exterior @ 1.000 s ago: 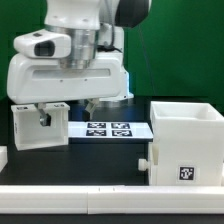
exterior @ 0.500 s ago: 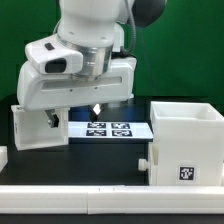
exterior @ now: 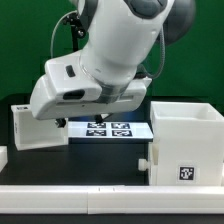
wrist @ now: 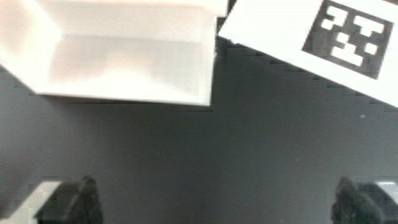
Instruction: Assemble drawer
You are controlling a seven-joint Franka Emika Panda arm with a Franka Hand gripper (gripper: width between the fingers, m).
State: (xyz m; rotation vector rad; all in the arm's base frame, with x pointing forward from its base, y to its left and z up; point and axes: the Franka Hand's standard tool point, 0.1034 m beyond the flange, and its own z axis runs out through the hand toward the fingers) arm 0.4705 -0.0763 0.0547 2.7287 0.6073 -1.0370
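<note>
The claw [wrist: 214,205] stood wide open and empty near the small tray [wrist: 125,55]. A misaligned descent could strike its wall and shove it.

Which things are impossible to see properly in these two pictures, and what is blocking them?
Wrist view: gripper mostly cut off by the edge; in the exterior view the arm mostly hides it.
Exterior view: small tray partly behind the arm.
Wrist view: tag cut by the edge.

Small tray [exterior: 30,130] half behind the arm [exterior: 120,50]
</note>
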